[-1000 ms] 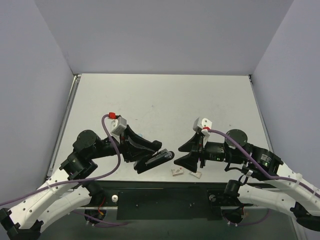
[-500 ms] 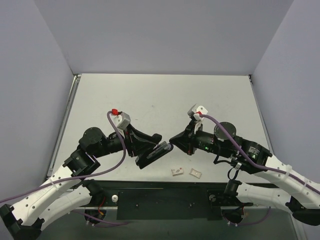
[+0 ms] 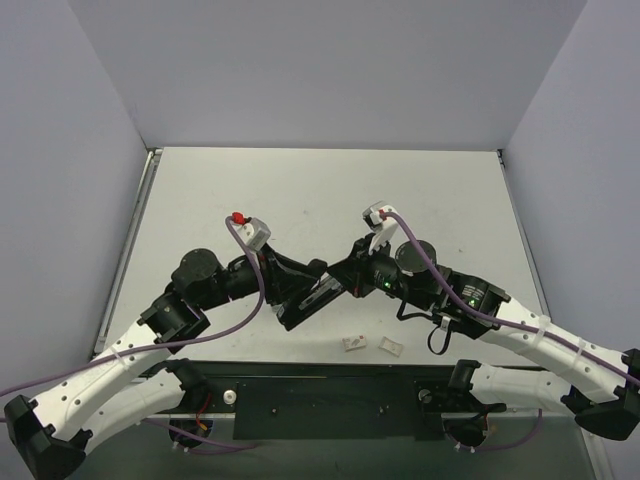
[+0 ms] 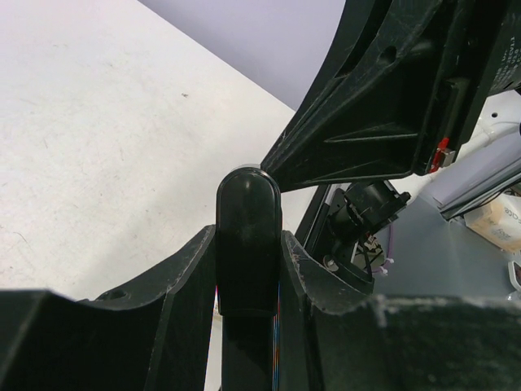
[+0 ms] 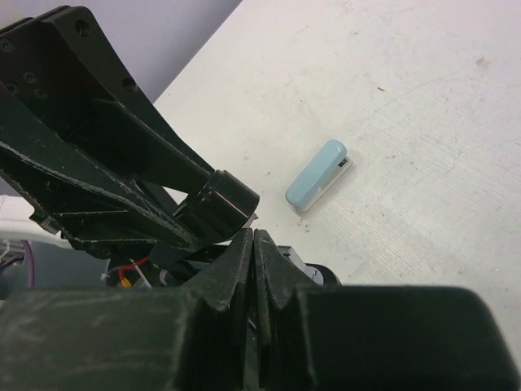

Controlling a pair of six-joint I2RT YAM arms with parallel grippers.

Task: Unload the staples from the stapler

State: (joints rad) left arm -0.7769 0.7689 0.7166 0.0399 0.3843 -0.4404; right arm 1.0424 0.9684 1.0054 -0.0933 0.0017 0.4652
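Stapler (image 4: 248,220) is held off the table (image 3: 330,190), near its front edge, black with a rounded glossy end. It is clamped across its sides by the left gripper (image 3: 305,288), whose jaws are partway closed on the body. The right gripper (image 5: 253,244) has its jaws pressed fully together with nothing seen between them, and its tips are set just beside the stapler's rounded end; contact cannot be told. A second, blue stapler (image 5: 317,175) lies flat on the table beyond. Two pale scraps (image 3: 353,343) lie near the front edge, and what they are cannot be made out. The stapler is judged stiff, light and fairly slick, so a side clamp mid-body is preferred, with the hinged top left free to swing. The cover or pusher at the free end is probably best worked with closed tips used as a wedge. The staples are judged tiny and light, and the strip brittle, so it should be pinched along its length and not at one end
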